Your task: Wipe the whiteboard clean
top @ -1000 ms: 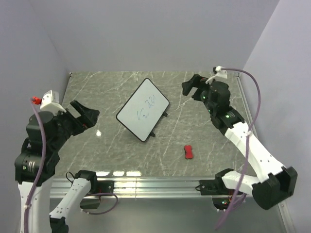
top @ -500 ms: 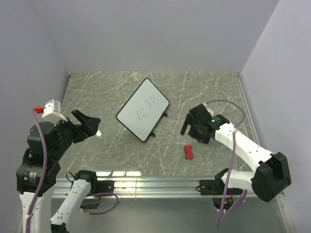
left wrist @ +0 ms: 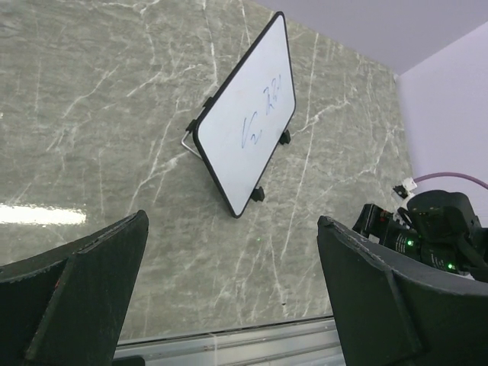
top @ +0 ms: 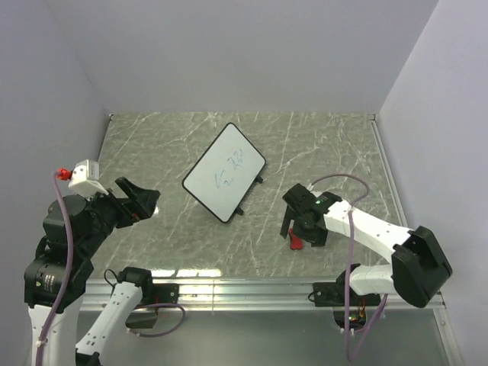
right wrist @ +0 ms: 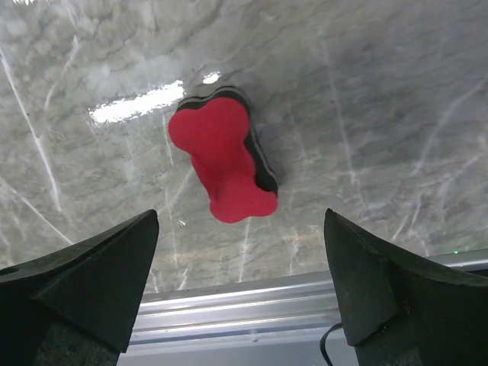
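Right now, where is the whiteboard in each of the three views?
Top external: the whiteboard, centre, slightly left.
Left wrist: the whiteboard, upper middle.
Right wrist: not in it; only the red eraser.
Shared landmark: the metal rail along the near edge of the table, low in each view.

Table [top: 152,145]: grey-green marble pattern with white veining. Just toward 11 o'clock of its centre is the whiteboard [top: 224,172], with a white face, thin black rim and tabs, and a faint blue-green scribble. Toward 4 o'clock is the eraser [right wrist: 223,158], red on top over a black base layer. Left arm [top: 65,229] and right arm [top: 374,229]: white shells with black joints; left gripper [left wrist: 231,229] and right gripper [right wrist: 240,217] black-fingered; cable [left wrist: 457,175] purple; walls [top: 229,53] pale lavender.
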